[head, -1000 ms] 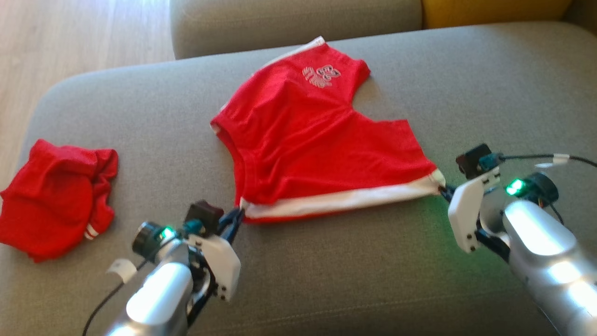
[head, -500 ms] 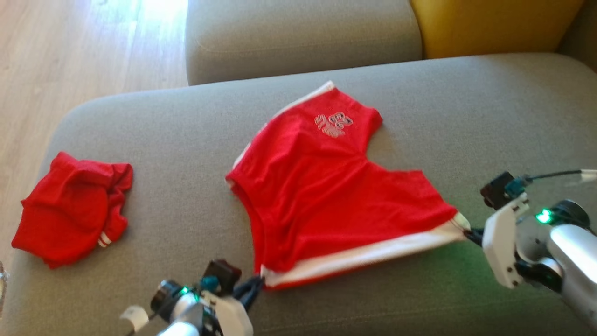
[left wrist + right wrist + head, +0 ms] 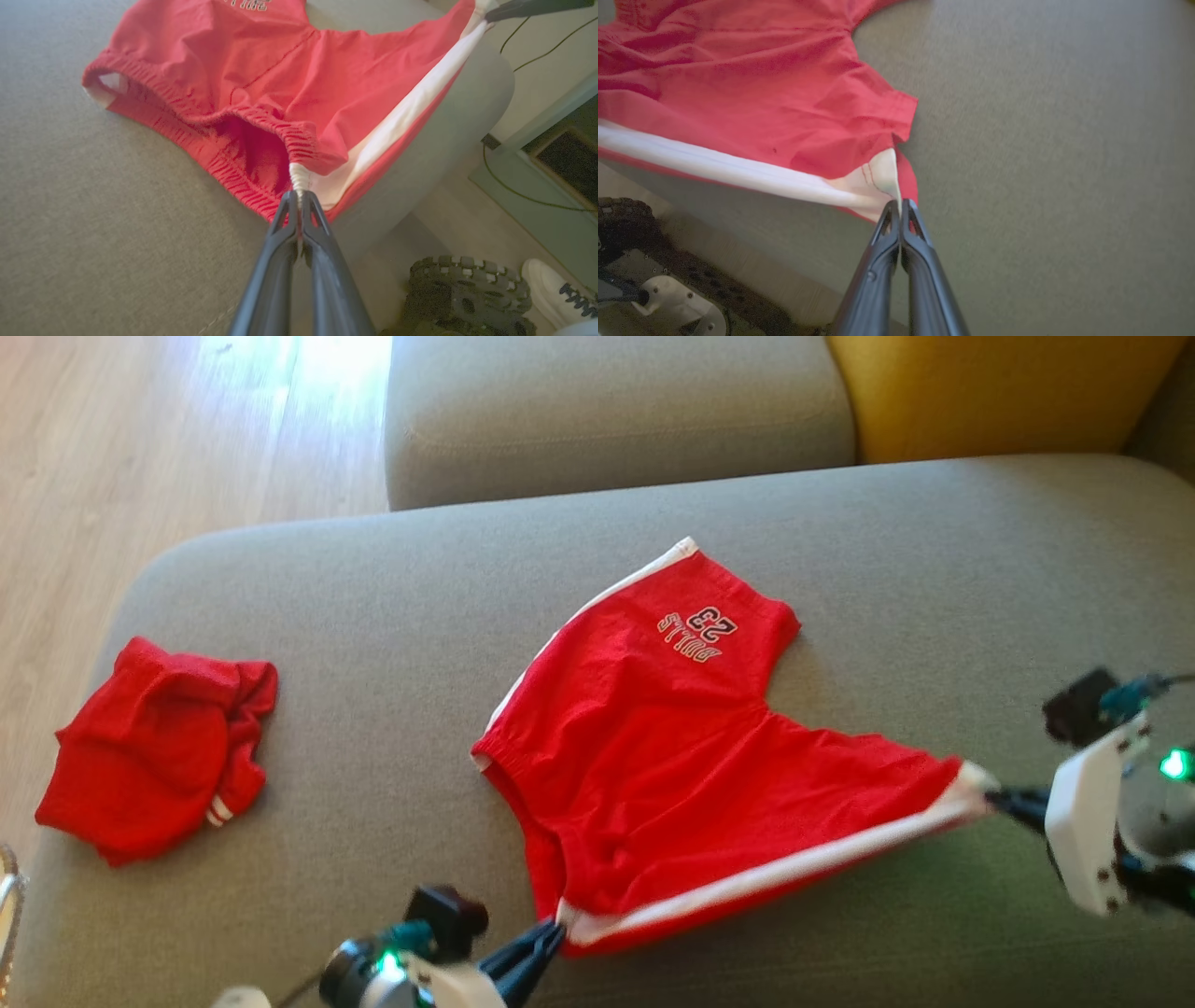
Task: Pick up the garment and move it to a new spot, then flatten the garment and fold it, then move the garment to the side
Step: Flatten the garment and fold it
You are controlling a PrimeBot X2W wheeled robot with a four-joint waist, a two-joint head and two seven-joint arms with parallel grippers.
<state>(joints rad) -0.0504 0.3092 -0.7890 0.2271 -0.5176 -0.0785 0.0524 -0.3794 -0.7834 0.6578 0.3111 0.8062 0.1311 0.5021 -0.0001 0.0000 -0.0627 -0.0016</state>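
Observation:
The garment (image 3: 691,756) is a pair of red shorts with white side stripes and a "BULLS 23" print, spread on the grey sofa seat (image 3: 392,616). My left gripper (image 3: 557,928) is shut on its waistband corner at the white stripe, seen close in the left wrist view as the garment (image 3: 280,93) pinched by the left gripper (image 3: 297,195). My right gripper (image 3: 991,794) is shut on the leg-hem corner of the same stripe; the right wrist view has the garment (image 3: 752,93) in the right gripper (image 3: 900,203). The stripe edge is stretched taut and lifted between them.
A second red garment (image 3: 159,747), crumpled, lies on the seat's left end. A grey back cushion (image 3: 616,411) and a yellow cushion (image 3: 999,392) stand behind. Wooden floor (image 3: 140,439) lies at the left. A person's white shoe (image 3: 558,291) and my wheeled base (image 3: 467,294) are below the seat's front edge.
The head camera has tilted, so the whole scene sits lower in view. Both grippers keep their hold on the shorts, whose near edge has been drawn back towards the seat's front.

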